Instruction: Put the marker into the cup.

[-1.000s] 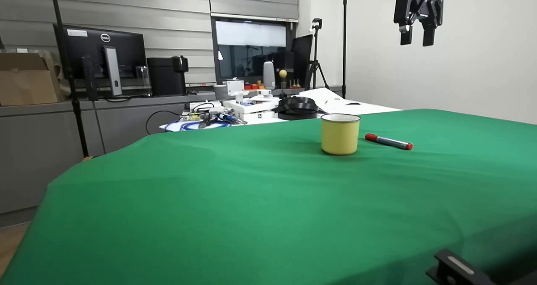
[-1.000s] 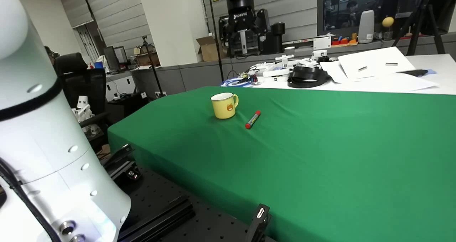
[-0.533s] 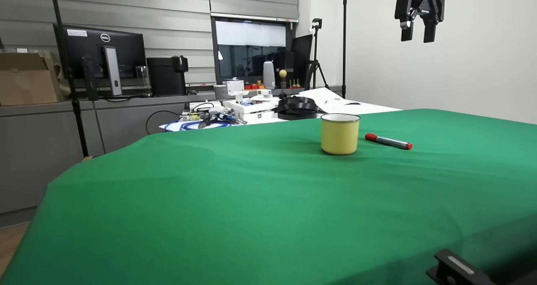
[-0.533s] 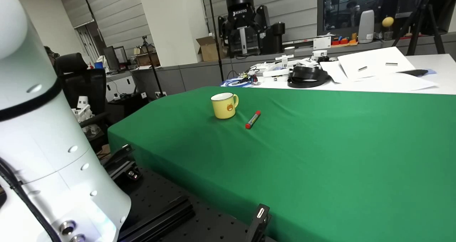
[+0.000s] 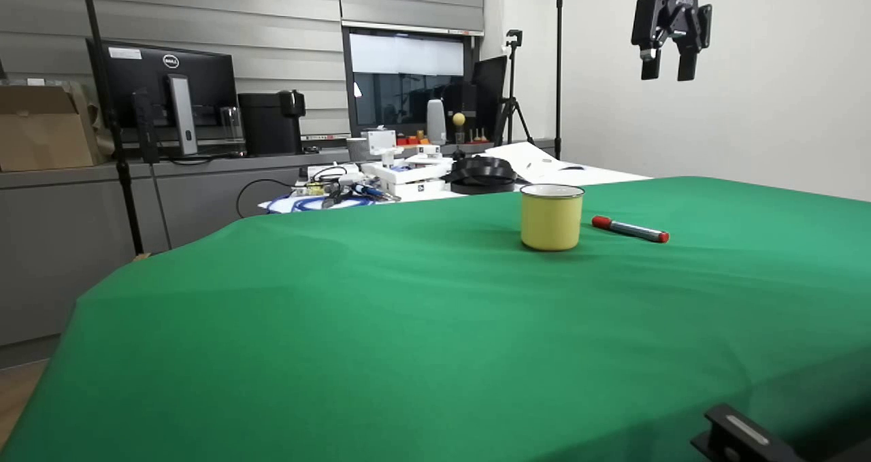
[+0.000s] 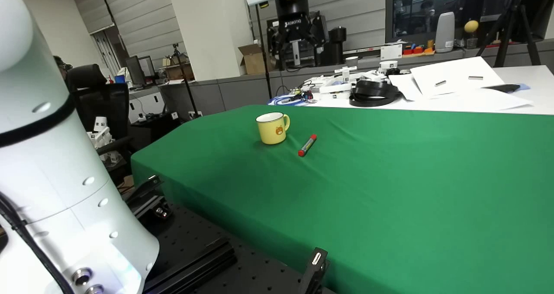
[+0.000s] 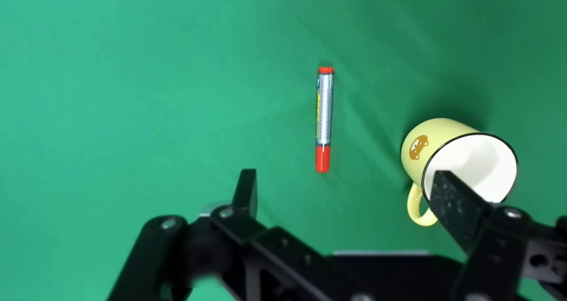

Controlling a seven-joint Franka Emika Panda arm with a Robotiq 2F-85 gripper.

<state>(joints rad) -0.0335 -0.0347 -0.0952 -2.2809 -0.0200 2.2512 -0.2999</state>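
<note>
The marker, with a silver-grey barrel and red ends, lies flat on the green cloth in both exterior views (image 5: 631,230) (image 6: 307,145) and in the wrist view (image 7: 324,115). The pale yellow cup stands upright beside it in both exterior views (image 5: 551,222) (image 6: 272,132). In the wrist view the cup (image 7: 436,134) shows a white inside, a dark rim, a bear print and a handle. My gripper (image 5: 668,76) is open and empty, high above the table. In the wrist view, the marker is ahead of the gap of my gripper (image 7: 345,173), and the right finger overlaps the cup's rim and handle.
The green cloth (image 5: 381,326) covers the table, with small folds. A white table (image 6: 471,99) behind holds papers, a black coil (image 6: 375,93) and white parts. Black clamps (image 6: 316,268) sit at the near edge by the white arm base (image 6: 78,224).
My gripper rises slightly, then comes down a little lower than before and shifts slightly left in an exterior view. It stays open. The marker and the cup have not moved.
</note>
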